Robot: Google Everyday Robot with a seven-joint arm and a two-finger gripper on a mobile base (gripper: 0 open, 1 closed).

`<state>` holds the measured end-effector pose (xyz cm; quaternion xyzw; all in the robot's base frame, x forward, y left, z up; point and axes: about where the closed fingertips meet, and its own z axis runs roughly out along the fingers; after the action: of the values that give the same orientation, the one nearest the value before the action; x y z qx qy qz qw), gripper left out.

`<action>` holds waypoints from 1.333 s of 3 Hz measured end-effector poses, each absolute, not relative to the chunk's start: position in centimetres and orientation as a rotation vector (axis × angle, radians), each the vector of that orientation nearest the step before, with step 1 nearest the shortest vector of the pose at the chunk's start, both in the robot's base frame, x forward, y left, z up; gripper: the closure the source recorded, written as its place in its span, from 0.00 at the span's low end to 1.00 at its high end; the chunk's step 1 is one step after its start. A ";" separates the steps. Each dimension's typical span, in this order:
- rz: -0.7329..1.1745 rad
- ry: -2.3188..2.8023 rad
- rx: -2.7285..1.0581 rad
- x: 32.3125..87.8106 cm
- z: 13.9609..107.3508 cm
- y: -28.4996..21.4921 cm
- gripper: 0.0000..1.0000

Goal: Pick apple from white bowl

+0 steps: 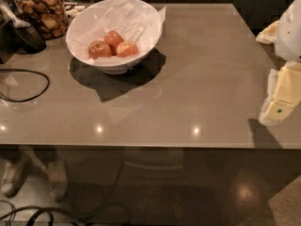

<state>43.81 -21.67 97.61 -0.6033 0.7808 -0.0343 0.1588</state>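
Claw [281, 98], pale yellow and white, at the right edge of the view, hanging over the right margin of the worktop [197, 84]; it is fully open, and it grips nothing visible. Above it, a white section of the arm [290, 29] enters from the upper right. The claw is well apart from the white bowl [82, 25], which stands on the far left part of the grey worktop and casts a dark shadow toward the viewer. The bowl is lined with crumpled white paper [126, 14], a corner of which projects over the right rim. Three red-orange apples [114, 40] lie together at the bottom, touching one another. Just beyond the bowl, at the far left corner, stands a glass jar [44, 11] of brown snacks. A black cable [43, 84] loops across the worktop's left edge.
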 end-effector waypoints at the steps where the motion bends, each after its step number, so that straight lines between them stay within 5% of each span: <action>1: -0.098 2.232 -1.725 43.8 97.6 -21.7 0.00; 4: -0.050 2.170 -1.787 51.6 102.3 -15.2 0.00</action>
<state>51.59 -15.19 102.28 -0.6269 0.7614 -0.0176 0.1641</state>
